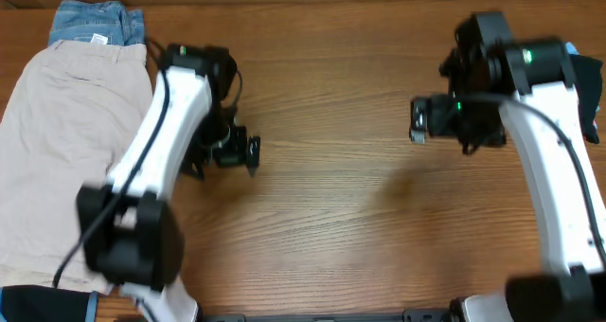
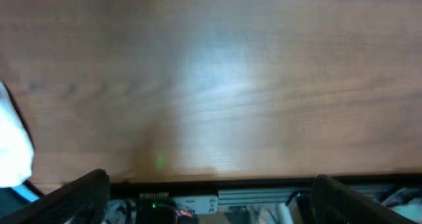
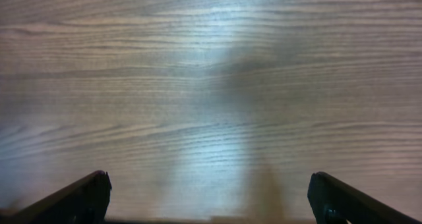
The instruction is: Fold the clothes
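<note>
Clothes (image 1: pixel 57 180), beige shorts (image 1: pixel 76 104) partly over blue denim (image 1: pixel 95 24), lie at the table's (image 1: pixel 360 218) left edge. Left gripper (image 1: pixel 224 161) and right gripper (image 1: pixel 418 121) both hang wide open and empty above bare wood. Reaching over, the left arm (image 1: pixel 161 123) could snag the shorts or pinch both layers together.

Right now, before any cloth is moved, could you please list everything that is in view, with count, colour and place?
beige shorts: one, beige, spread flat at the table's left side.
blue denim: one, blue, far-left corner, meeting the shorts' far edge.
dark cloth: one, black with a light-blue edge, near-left corner, mostly out of frame.
wooden table: one, brown, under everything.
left arm: one, white and black, above the shorts' right edge, jaws open and empty.
right arm: one, white and black, over the table's right side, jaws open and empty.
</note>
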